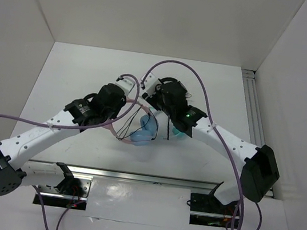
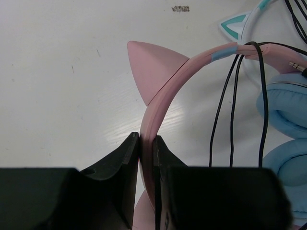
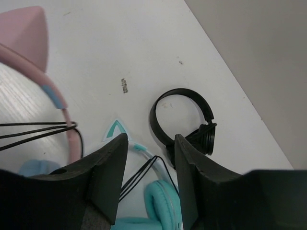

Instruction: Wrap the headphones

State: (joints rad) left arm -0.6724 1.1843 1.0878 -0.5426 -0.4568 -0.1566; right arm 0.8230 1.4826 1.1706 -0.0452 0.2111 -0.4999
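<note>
The left gripper (image 2: 146, 143) is clamped hard on the pink headband (image 2: 165, 91) of the headphones (image 1: 139, 131), one finger on each side of the band and no gap left between them. Just past that grip a pink cat ear (image 2: 149, 67) stands up from the headband. Further along the band, the thin black cable (image 2: 234, 96) is draped over it in several hanging strands, with its jack plug (image 2: 298, 66) just beyond the band. The light blue ear cups (image 2: 283, 112) hang below the headband's far end above the white table (image 2: 72, 72). The right gripper (image 3: 148, 160) stands about half open over the table beside the headband and grips nothing that shows. White-and-teal cat-ear headphones (image 3: 115, 130) lie just beside the headband, and small black headphones (image 3: 180, 115) lie beyond those.
</note>
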